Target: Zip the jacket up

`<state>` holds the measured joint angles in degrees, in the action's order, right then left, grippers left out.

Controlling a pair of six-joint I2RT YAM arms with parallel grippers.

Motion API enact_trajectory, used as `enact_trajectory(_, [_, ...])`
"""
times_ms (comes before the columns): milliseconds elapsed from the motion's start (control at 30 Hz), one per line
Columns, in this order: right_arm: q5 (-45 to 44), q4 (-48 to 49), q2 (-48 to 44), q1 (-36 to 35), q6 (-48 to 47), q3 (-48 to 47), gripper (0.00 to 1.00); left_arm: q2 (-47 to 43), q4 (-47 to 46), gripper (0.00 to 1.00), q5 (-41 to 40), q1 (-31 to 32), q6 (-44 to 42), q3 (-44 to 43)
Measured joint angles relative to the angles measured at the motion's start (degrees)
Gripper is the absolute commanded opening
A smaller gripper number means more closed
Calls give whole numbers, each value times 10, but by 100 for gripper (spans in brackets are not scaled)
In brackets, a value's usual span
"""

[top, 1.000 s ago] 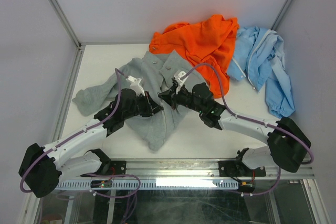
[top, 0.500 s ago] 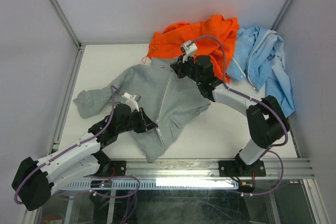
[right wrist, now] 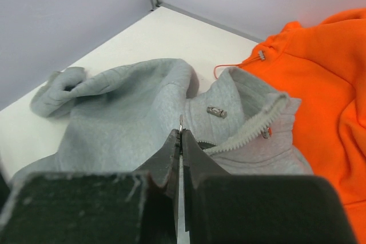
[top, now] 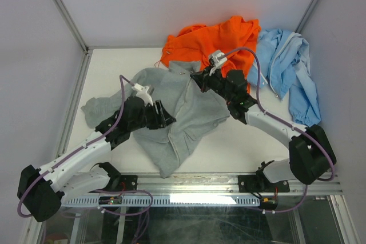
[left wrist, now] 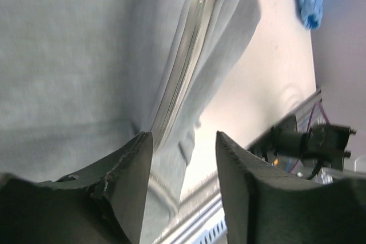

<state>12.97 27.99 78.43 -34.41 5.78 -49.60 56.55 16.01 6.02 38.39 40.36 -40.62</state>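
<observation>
Left gripper (left wrist: pixel 183 141) just let go, spread at 7 o'clock on the jacket (top: pixel 194 110); right gripper (right wrist: pixel 180 135) pinching the pull (right wrist: pixel 180 123) may bunch loose fleece.

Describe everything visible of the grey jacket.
Light heather-grey fleece, the jacket lies front up on the white table, collar by the orange garment, one sleeve bunched leftward. Its pale zipper looks joined low down, teeth apart at the collar. The right end effector is shut on the zipper pull; the left end effector hangs open over it.

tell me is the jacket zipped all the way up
Not fully. The jacket front looks closed, but at the collar the zipper teeth stand apart.
</observation>
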Motion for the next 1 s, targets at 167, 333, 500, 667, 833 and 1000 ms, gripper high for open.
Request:
enact_trajectory(167, [13,0,-36,-17,4,19,0,102,-60,65,15,-9,-32,-82])
enact_trajectory(333, [20,0,-45,-27,7,21,0,184,-98,63,24,-10,-50,-124])
enact_trajectory(500, [26,-2,-46,-35,8,21,0,212,-130,13,36,-10,-51,-126])
enact_trajectory(667, [6,-15,-45,-35,-3,19,0,218,-151,0,58,-10,-53,-123])
enact_trajectory(833, [-28,-59,-22,-18,-13,-17,0,188,-191,0,65,-10,-51,-75])
enact_trajectory(1000, [-14,-106,28,9,8,-68,0,141,-226,0,47,-10,-50,-33])
